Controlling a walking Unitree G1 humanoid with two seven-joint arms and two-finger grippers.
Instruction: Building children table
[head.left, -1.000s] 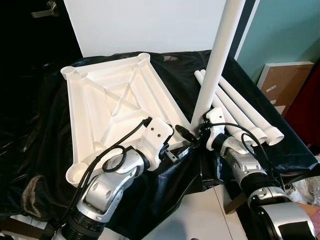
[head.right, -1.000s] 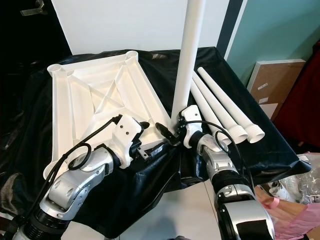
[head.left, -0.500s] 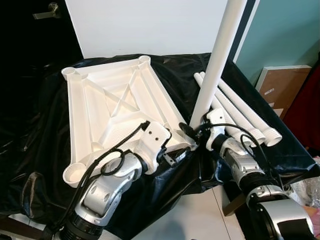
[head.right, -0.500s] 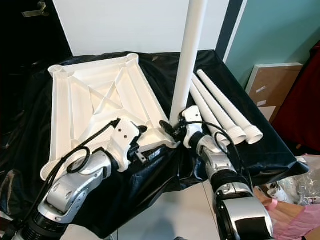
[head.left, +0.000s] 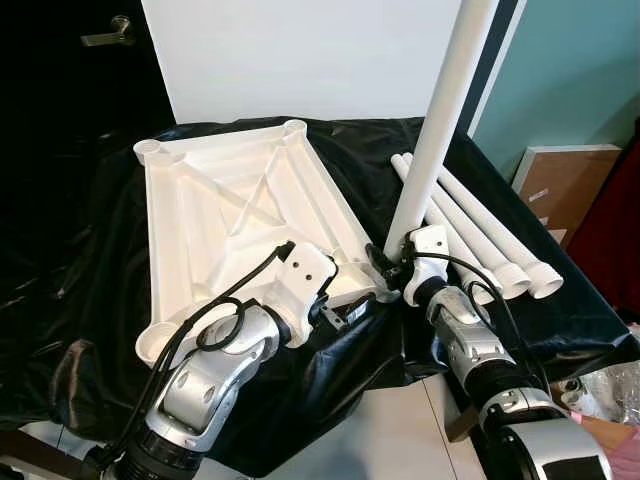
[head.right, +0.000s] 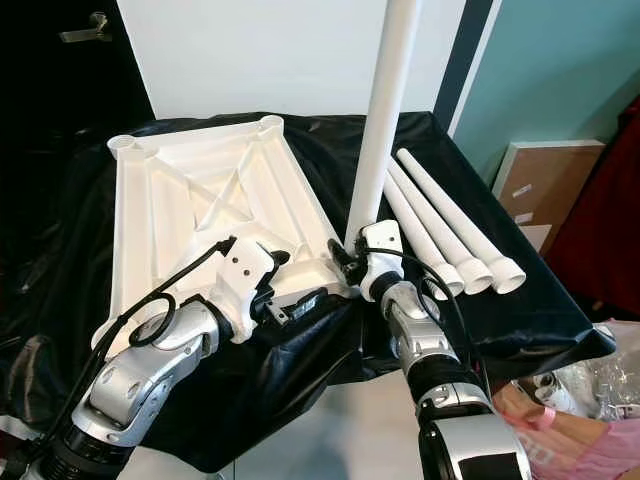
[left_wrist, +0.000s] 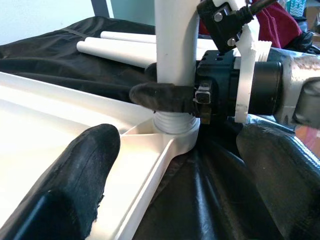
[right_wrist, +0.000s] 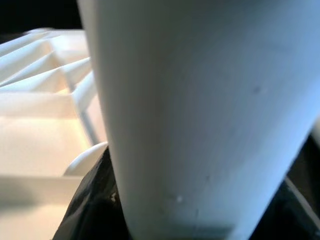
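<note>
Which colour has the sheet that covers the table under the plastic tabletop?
Glossy black sheet; the left eye view shows it best.

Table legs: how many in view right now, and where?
4. One upright leg stands in the tabletop's near-right corner socket, gripped low down by the right gripper. Three loose legs lie side by side on the black cloth right of it.
</note>
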